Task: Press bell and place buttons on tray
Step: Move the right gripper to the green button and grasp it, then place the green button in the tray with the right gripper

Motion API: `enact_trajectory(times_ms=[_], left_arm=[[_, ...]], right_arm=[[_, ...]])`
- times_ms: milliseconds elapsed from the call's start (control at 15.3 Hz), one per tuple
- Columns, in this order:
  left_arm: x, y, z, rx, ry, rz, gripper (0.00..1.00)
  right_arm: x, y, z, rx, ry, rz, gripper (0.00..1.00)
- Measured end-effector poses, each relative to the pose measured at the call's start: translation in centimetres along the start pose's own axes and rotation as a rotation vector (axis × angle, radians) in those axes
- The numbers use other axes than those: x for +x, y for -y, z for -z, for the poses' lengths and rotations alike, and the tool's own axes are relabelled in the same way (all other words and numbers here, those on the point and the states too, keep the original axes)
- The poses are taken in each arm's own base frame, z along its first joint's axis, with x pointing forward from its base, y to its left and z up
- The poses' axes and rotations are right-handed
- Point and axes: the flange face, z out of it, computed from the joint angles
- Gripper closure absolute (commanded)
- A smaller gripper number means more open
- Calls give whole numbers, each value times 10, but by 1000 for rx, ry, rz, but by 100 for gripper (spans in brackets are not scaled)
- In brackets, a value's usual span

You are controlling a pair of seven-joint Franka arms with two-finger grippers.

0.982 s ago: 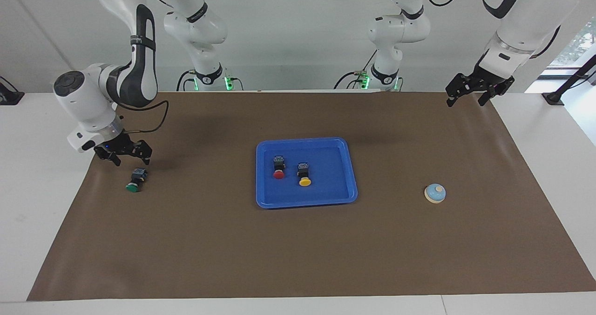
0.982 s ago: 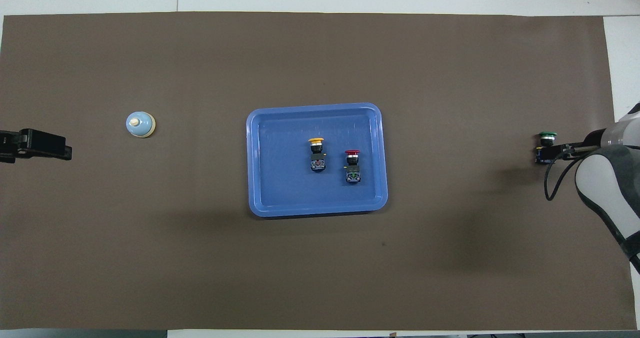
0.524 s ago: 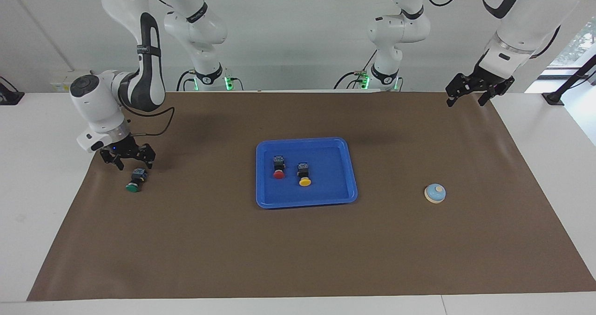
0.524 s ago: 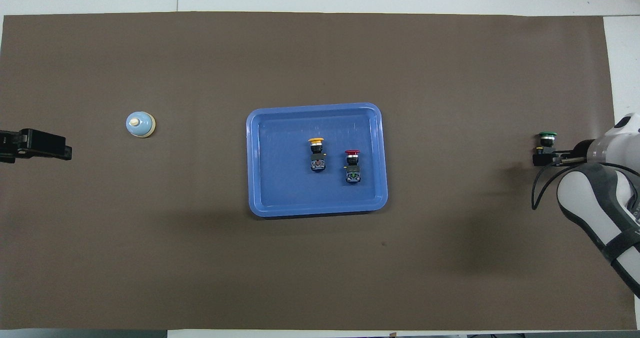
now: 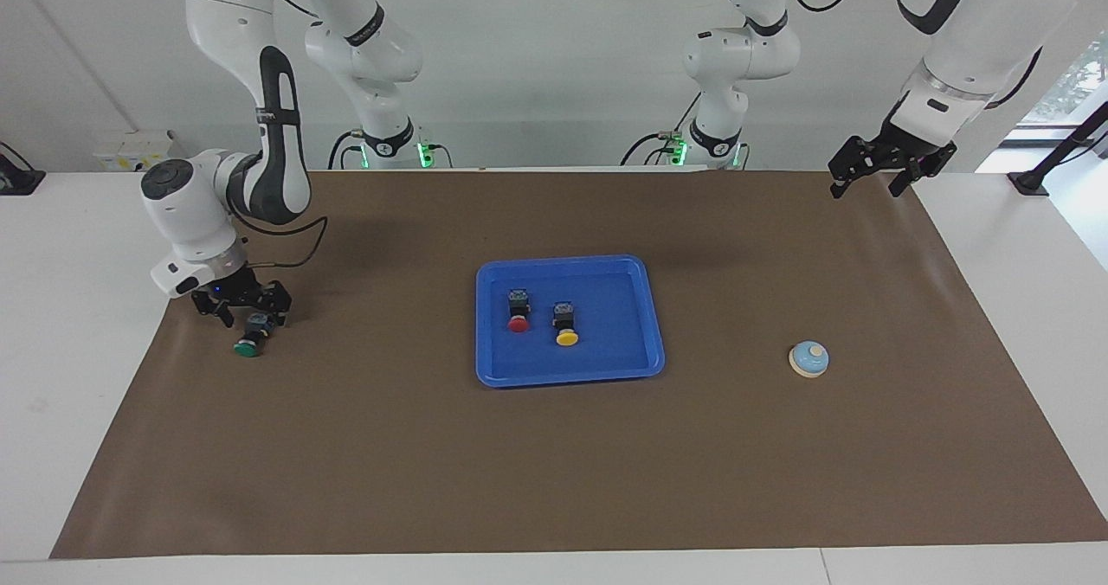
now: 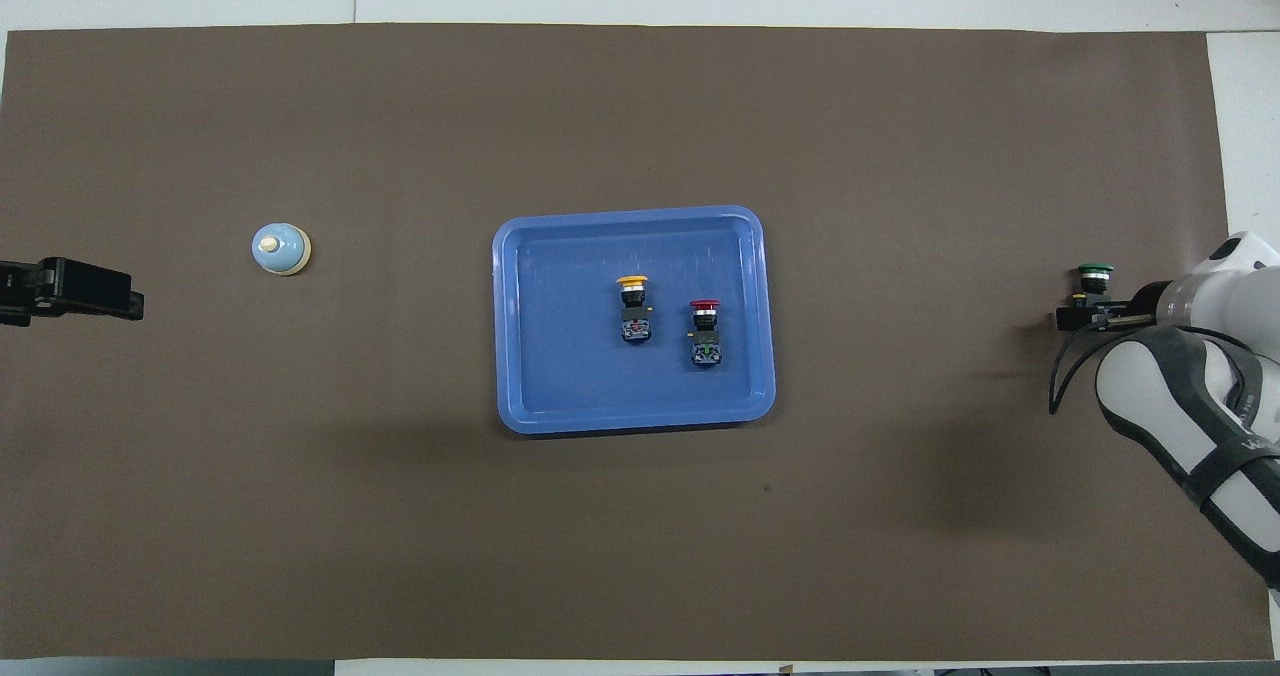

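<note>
The green button (image 5: 248, 343) lies on its side on the brown mat near the right arm's end, cap pointing away from the robots. My right gripper (image 5: 254, 315) is low over its black body, open, with one finger on each side. In the overhead view the right gripper (image 6: 1083, 316) hides most of that body and the green button's cap (image 6: 1095, 274) shows. The red button (image 5: 518, 312) and the yellow button (image 5: 566, 324) lie in the blue tray (image 5: 571, 378) at mid-table. The light-blue bell (image 5: 809, 359) stands toward the left arm's end. My left gripper (image 5: 870, 172) waits raised and open.
A brown mat (image 5: 554, 472) covers most of the white table. In the overhead view the tray (image 6: 635, 419), the bell (image 6: 281, 249) and the left gripper (image 6: 75, 291) are spread along the table's length.
My right gripper has come down and shifted over the green button's body, so that its fingers now flank it. The left arm, the tray, the other buttons and the bell have not moved.
</note>
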Motion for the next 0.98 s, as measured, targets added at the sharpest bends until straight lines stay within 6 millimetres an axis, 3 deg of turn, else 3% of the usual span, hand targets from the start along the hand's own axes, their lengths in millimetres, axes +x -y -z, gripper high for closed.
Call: enact_trajectory(times_ms=[131,327,393,786,982], left_arm=[[0,0,0,0,0,0,0],[0,0,0,0,0,0,0],[0,0,0,0,0,0,0],[0,0,0,0,0,0,0],[0,0,0,0,0,0,0]], right_arm=[[2,-1,0,-2,-4,0,36],[5,-2,2,-4,-11,-1,90],[5,-2,3,-4,-13,-1,100],[12,1,7,1,-8,6,100],[40,27,32,30,42,12,100]])
